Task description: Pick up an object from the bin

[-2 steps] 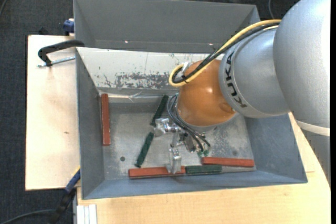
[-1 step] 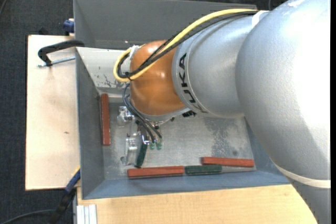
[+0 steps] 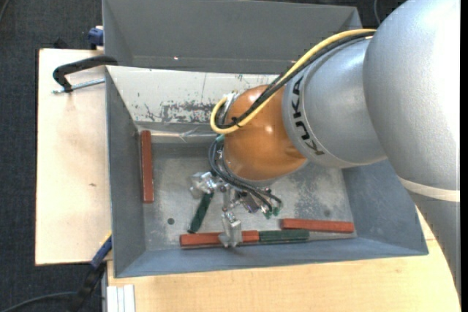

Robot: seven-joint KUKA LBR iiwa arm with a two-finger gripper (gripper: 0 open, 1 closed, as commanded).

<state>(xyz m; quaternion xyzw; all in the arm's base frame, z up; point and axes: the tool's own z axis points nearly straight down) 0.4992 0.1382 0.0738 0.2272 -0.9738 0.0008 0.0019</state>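
My gripper hangs low over the front middle of the bin floor, under the orange cover. Its two metal fingers stand apart, one fingertip to the upper left and the other fingertip near the front wall, so it is open. A short dark green stick lies slanted just left of the gap, close to the upper finger but not clamped. A red stick lies flat along the front wall, and the lower fingertip touches or overlaps it.
A second dark green stick continues along the front wall to the right. Another red stick lies at the front right. A third red stick lies along the left wall. The arm covers the bin's right half.
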